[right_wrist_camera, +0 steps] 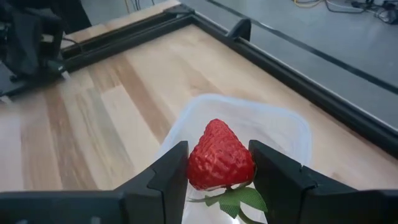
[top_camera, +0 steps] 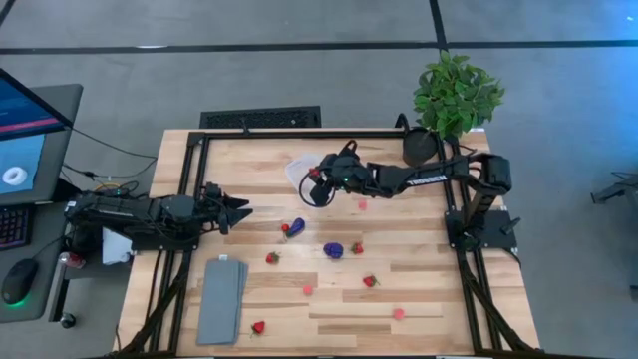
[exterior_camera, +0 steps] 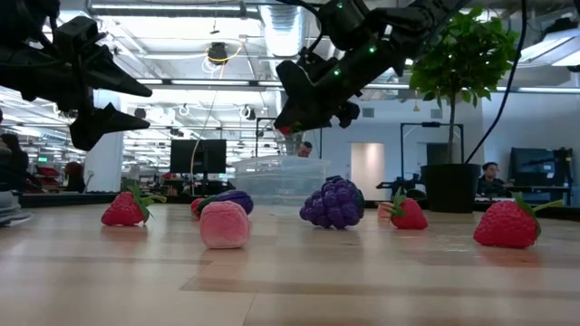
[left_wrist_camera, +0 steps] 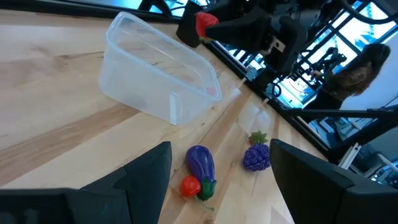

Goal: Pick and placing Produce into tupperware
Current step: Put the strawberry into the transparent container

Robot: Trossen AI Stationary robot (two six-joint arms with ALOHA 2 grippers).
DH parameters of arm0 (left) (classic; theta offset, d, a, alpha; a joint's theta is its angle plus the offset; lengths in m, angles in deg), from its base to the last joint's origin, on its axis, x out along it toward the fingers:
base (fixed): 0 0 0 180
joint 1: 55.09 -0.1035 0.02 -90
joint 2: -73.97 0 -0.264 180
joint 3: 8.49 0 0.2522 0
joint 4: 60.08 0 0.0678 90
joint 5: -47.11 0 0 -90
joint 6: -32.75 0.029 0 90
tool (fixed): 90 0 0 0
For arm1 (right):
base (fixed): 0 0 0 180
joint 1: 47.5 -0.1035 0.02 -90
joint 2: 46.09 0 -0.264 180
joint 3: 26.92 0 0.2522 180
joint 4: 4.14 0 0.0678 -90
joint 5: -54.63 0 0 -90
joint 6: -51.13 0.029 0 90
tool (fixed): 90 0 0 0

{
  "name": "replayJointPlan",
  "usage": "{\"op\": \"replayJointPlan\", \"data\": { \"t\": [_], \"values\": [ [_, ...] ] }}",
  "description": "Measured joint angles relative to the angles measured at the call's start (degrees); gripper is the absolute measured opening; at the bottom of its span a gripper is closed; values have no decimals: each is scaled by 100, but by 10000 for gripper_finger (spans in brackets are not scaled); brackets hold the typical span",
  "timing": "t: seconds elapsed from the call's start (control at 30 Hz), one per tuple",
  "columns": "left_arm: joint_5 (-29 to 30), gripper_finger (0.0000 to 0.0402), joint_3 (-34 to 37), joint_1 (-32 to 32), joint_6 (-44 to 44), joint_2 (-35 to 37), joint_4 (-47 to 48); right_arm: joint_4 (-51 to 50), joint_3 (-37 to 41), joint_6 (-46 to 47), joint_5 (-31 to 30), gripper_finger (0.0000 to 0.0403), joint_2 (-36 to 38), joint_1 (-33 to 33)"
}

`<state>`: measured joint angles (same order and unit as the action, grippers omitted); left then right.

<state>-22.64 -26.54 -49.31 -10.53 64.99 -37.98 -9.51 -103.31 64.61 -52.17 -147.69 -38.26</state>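
Observation:
The clear tupperware stands on its base at the table's far middle. My right gripper hovers over it, shut on a red strawberry. My left gripper is open, raised at the table's left and pointing toward the tub. Lying on the wood are a purple eggplant, a grape cluster, more strawberries and pink pieces. My right gripper pinches the strawberry's red body at its two sides, one finger on each flank. The green leaves point back toward the wrist and the tip points outward. The berry is lifted clear, above the tub's open top.
A flat grey slab lies near the table's near-left corner. A potted plant stands at the far right corner. Black frame rails run along the table's edges. A monitor and keyboard sit off the table's left.

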Motion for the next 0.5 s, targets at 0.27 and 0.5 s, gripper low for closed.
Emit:
{"op": "replayJointPlan", "data": {
  "t": [0.27,0.5],
  "values": [
    [2,261,0,0,-2,0,0,104,-24,278,4,182,-207,2],
    [-26,261,0,0,-4,-2,0,14,-12,489,27,189,-383,-59]
  ]
}}
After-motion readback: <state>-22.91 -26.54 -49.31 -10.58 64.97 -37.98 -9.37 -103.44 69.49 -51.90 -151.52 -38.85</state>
